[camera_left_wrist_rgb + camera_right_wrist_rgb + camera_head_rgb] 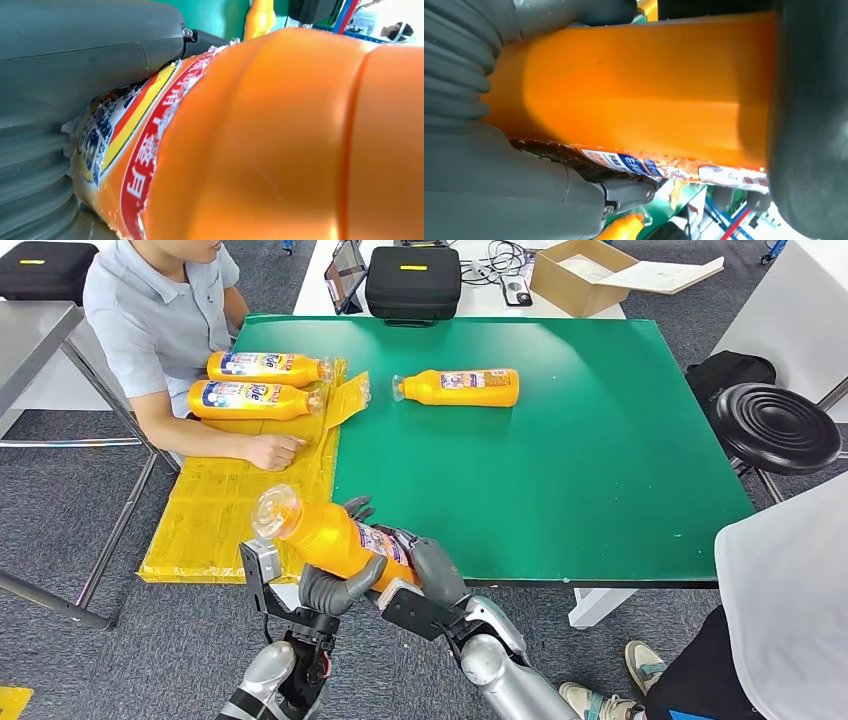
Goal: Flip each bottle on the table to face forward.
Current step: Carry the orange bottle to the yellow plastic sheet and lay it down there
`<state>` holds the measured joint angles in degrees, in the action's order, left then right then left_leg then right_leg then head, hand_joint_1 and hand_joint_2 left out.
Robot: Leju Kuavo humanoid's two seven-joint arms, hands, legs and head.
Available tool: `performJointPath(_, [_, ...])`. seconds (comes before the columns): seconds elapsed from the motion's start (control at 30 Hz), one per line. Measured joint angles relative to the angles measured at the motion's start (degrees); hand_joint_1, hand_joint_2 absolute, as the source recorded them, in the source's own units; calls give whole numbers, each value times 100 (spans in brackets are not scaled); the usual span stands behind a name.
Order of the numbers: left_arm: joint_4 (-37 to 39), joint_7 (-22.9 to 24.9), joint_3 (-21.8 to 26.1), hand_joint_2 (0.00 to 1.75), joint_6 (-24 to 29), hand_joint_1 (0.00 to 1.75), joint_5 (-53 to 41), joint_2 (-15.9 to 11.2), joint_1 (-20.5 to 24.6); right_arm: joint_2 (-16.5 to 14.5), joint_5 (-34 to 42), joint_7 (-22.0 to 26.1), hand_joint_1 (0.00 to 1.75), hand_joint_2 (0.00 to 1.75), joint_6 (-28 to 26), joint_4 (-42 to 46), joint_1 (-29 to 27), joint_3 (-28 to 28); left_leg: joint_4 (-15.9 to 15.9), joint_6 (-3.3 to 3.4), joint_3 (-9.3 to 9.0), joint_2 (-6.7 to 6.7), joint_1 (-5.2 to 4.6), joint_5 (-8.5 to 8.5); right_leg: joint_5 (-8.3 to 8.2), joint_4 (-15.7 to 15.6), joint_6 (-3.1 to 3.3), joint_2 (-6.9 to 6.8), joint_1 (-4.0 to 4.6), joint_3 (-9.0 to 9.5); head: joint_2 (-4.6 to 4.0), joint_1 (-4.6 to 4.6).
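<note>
Both my hands hold one orange bottle point(325, 535) above the table's front left corner, tilted, its clear cap toward the yellow mat. My left hand point(335, 590) wraps it from below; my right hand point(432, 570) grips its base end, with fingers point(358, 508) behind it. Up close, the bottle point(280, 140) lies against my left hand point(75, 75), its torn label showing. The right wrist view has the bottle point(634, 90) in my right hand point(479, 190). A third bottle point(460, 387) lies on the green table point(600, 460). Two bottles point(265, 367) point(255, 400) lie on the mat.
A person sits at the table's left, one hand point(272, 450) resting on the yellow mat point(215, 510). At the far side are a black case point(412, 282) and a cardboard box point(580, 275). A black stool point(778, 427) stands to the right, and another person's legs point(700, 680) are near my right arm.
</note>
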<state>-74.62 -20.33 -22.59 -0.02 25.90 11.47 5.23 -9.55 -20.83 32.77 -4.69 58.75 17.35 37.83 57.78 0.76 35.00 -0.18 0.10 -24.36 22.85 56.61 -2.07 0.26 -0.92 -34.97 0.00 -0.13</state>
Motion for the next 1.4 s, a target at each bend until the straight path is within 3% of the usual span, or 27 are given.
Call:
performJointPath(0.13, [0, 5, 42, 175, -51, 175, 55, -1, 8, 2, 0, 4, 0, 175, 40, -32, 2, 24, 0, 0, 0, 0, 0, 0, 0, 0, 0, 0, 0, 0, 0, 1])
performJointPath(0.27, [1, 121, 93, 175, -31, 175, 95, -2, 39, 2, 0, 6, 0, 0, 3, -45, -5, 54, 0, 0, 0, 0, 0, 0, 0, 0, 0, 0, 0, 0, 0, 1])
performJointPath(0.57, [141, 283, 111, 175, 378, 175, 138, -2, 272, 1, -30, 49, 0, 0, -375, -45, -57, 53, 0, 0, 1, 0, 0, 1, 0, 0, 0, 0, -1, 0, 0, 1])
performJointPath(0.93, [660, -52, 403, 175, 1728, 175, -1060, -219, 786, 16, -757, 227, 0, 0, -1088, 196, -202, 228, 0, 0, 5, -1, 4, 4, 0, 1, 1, -14, 7, -2, 0, 2])
performJointPath(1.03, [842, -249, 540, 175, 2252, 175, -1871, -337, 1020, 41, -995, 273, 0, 0, -1233, 246, -203, 354, 0, 0, 5, 0, 4, 6, -1, 2, 1, -13, 7, -2, 0, 1])
performJointPath(1.2, [1325, -399, 690, 175, 3638, 175, -4493, -502, 1575, 36, -1084, 432, 0, 0, -1270, 264, -193, 558, 0, 0, 6, -7, 4, 9, -1, 3, 1, -21, 6, 1, 0, 1])
performJointPath(1.4, [1964, -157, 849, 175, 3966, 175, -6142, -579, 2007, 32, -1113, 477, 0, 0, -1269, 291, -180, 694, 0, -1, 6, -5, 3, 9, -1, 3, 1, -19, 5, 1, 0, 2])
